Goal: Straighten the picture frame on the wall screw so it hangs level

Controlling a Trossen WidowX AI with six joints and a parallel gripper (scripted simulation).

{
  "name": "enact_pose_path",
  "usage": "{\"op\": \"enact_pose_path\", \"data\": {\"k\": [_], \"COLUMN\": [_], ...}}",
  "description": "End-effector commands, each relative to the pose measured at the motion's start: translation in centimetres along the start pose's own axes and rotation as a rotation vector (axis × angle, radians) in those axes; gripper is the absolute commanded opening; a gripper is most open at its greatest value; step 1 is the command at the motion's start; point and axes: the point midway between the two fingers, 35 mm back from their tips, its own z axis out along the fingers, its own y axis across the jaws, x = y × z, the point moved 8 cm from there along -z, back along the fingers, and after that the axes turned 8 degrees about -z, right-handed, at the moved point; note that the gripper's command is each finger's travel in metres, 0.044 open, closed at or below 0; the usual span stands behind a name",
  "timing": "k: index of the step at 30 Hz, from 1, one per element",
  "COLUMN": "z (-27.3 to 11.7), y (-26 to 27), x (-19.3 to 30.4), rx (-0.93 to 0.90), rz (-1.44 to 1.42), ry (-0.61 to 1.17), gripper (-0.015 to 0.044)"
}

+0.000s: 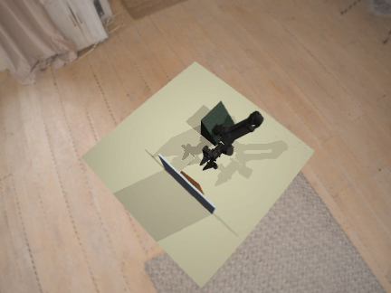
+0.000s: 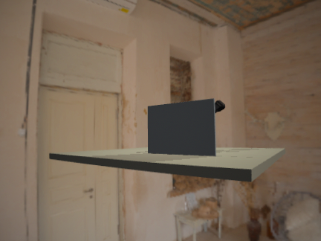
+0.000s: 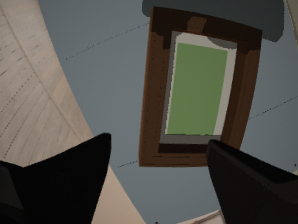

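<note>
A: Closest first. Hand state?

B: Gripper (image 1: 205,166) (image 3: 160,144) spread, nothing between the fingers. Apart from the wood; probably parked back for a look at the tilt.

A: Task's thing?

B: Brown wooden picture frame (image 1: 192,182) (image 3: 155,100), green picture inside. Straight ahead of the fingertips, off toward the bench's lower-left edge in the top view. Upper part well past the tips in the wrist view, bottom rail just beyond.

A: Held up by?

B: Upright blue-grey wall panel (image 1: 185,184) (image 2: 181,128) (image 3: 100,75), roughly parallel to that lower-left edge. Likely there as the wall for the screw. Screw and strip hidden.

A: WidowX arm (image 1: 240,130) (image 2: 220,106)?

B: Folded on the frame's side of the panel, elbow toward the bench's (image 1: 136,136) (image 2: 148,166) upper-right edge. Probably for reach without crowding the frame. Dark green wedge (image 1: 219,115) beside, toward the top corner; purpose unclear.

A: High side?

B: Can't tell, view too slanted. Judge level before any lift.
</note>
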Motion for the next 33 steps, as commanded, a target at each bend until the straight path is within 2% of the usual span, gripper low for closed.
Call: {"op": "enact_pose_path", "data": {"k": [1,9,33], "z": [1.8,6.7,7.8], "y": [0.1,-0.1,-0.1], "x": [0.4,-0.3,-0.3], "rx": [0.003,0.002,0.002], "rz": [0.006,0.005,0.005], "ry": [0.003,0.006,0.006], "gripper": [0.026,0.026,0.026]}}
